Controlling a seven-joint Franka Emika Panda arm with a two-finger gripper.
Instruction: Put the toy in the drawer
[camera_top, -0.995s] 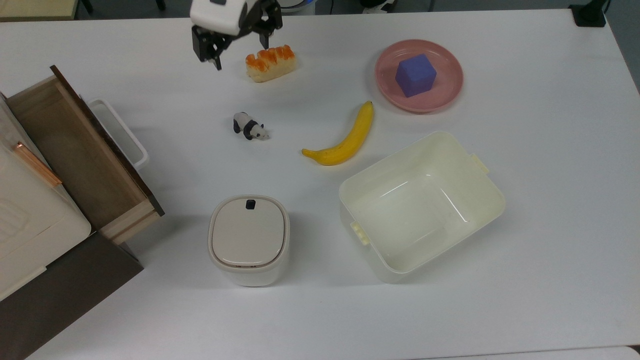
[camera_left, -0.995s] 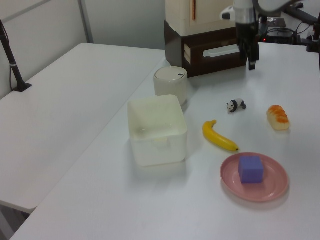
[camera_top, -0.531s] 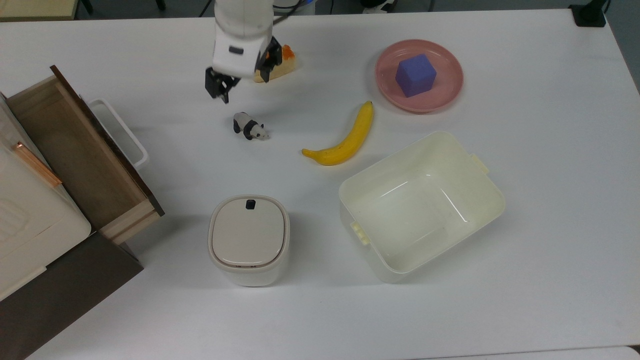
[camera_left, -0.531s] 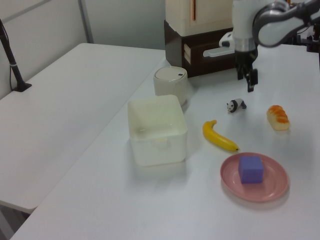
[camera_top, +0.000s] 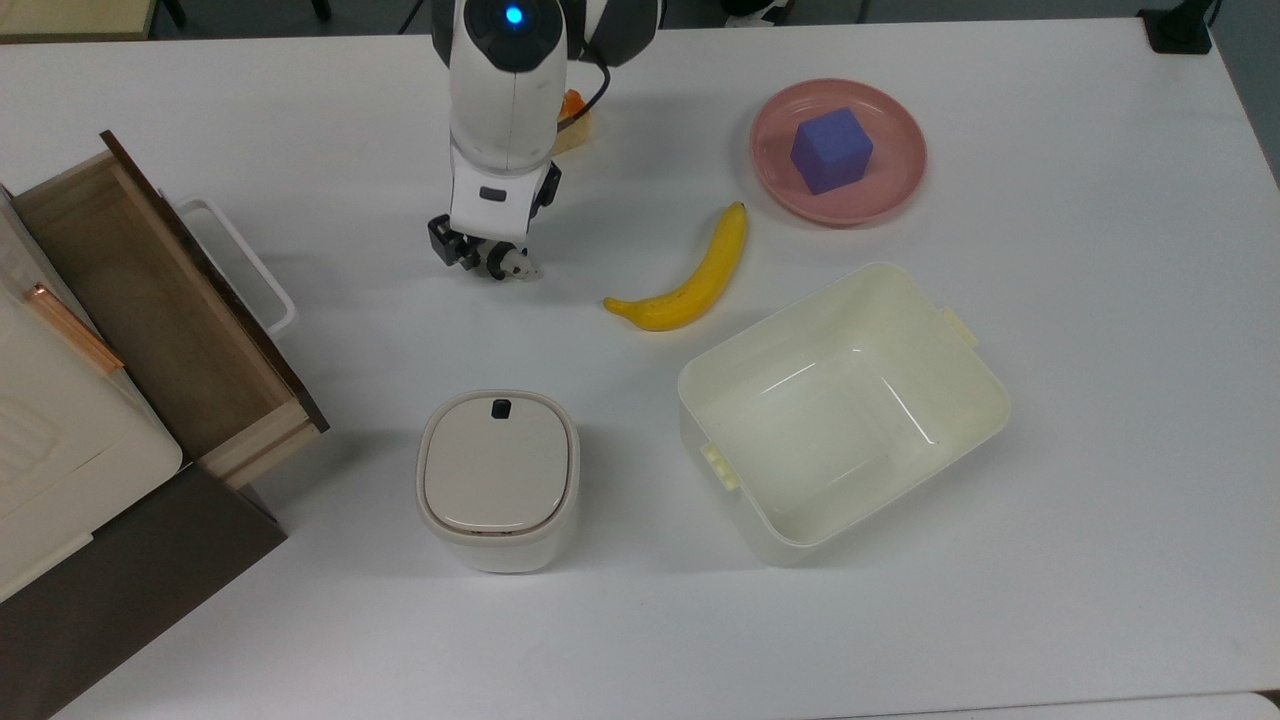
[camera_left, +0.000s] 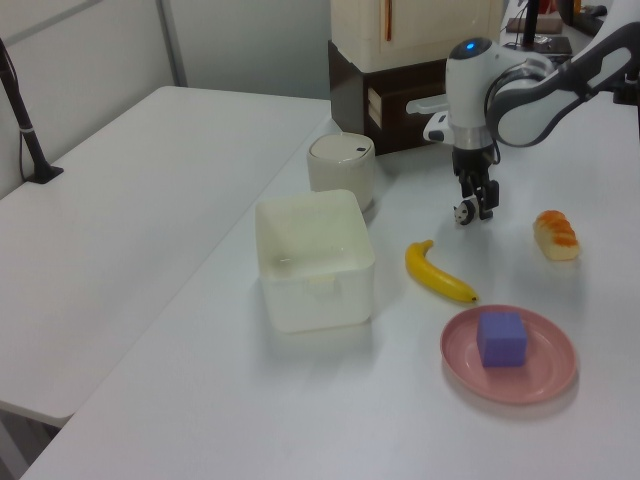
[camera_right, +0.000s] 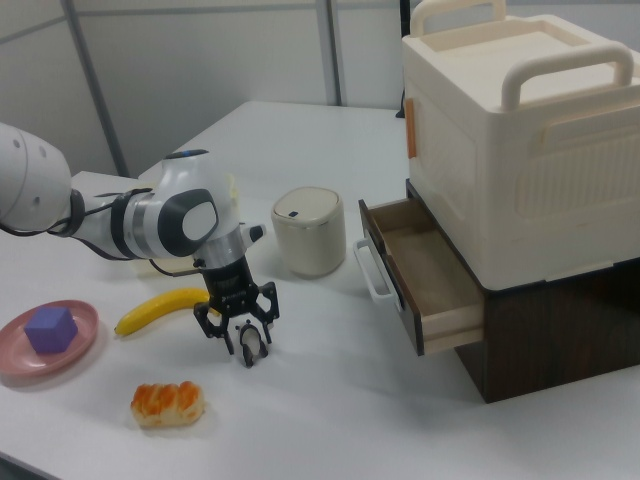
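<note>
The toy, a tiny black-and-white panda (camera_top: 516, 267), stands on the white table, with its head poking out from under my hand in the top view. My gripper (camera_top: 482, 257) is down at the table, open, with its fingers on either side of the panda (camera_right: 250, 346). The right view shows the two fingers spread around it, and I cannot tell if they touch it. The left view shows the gripper (camera_left: 476, 207) over the panda (camera_left: 461, 212). The drawer (camera_top: 130, 300), light wood with a dark front and a white loop handle, is pulled open at the top view's left, and nothing shows inside it (camera_right: 425, 285).
A banana (camera_top: 690, 280) lies to the toy's right in the top view, with a cream tub (camera_top: 960, 400) below it. A lidded white canister (camera_top: 497, 480) stands between toy and front edge. A pink plate (camera_top: 885, 185) holds a purple cube (camera_top: 830, 150). My arm partly hides the bread piece (camera_top: 574, 112).
My gripper has come down from beside the bread piece to the panda and now straddles it. The panda and the other things have not moved.
</note>
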